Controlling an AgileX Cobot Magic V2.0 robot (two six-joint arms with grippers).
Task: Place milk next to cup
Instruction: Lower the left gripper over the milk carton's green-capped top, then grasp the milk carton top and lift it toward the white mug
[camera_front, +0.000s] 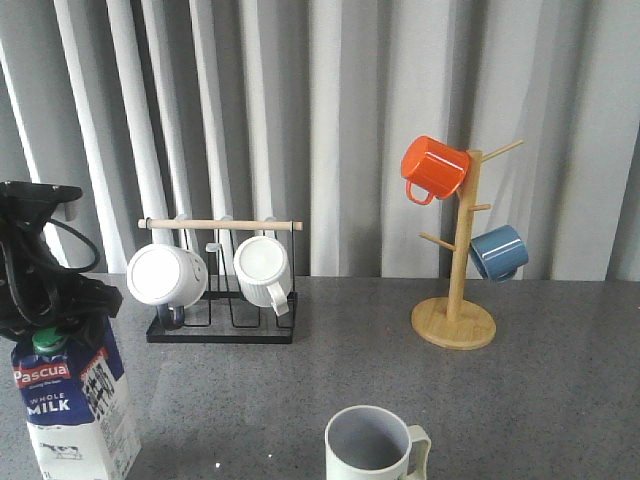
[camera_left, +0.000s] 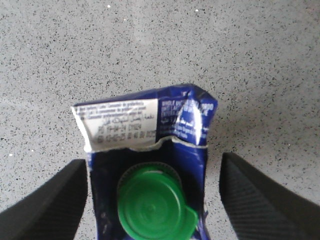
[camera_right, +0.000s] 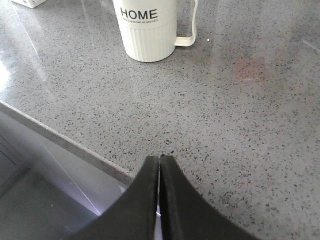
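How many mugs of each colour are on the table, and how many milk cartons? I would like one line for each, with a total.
White mugs on the rack: 2
Orange mug on the wooden tree: 1
Blue mug on the wooden tree: 1
Pale HOME mug: 1
Milk carton: 1
Total: 6

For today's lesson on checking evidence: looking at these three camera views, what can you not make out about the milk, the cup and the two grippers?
- Milk carton: base cut off by the front view's bottom edge.
- Cup: lower half cut off in the front view; rim cut off in the right wrist view.
- Left gripper: open around the carton; the front view shows only the dark arm.
- Right gripper: shut; absent from the front view.
- Carton's small print: too small to read.
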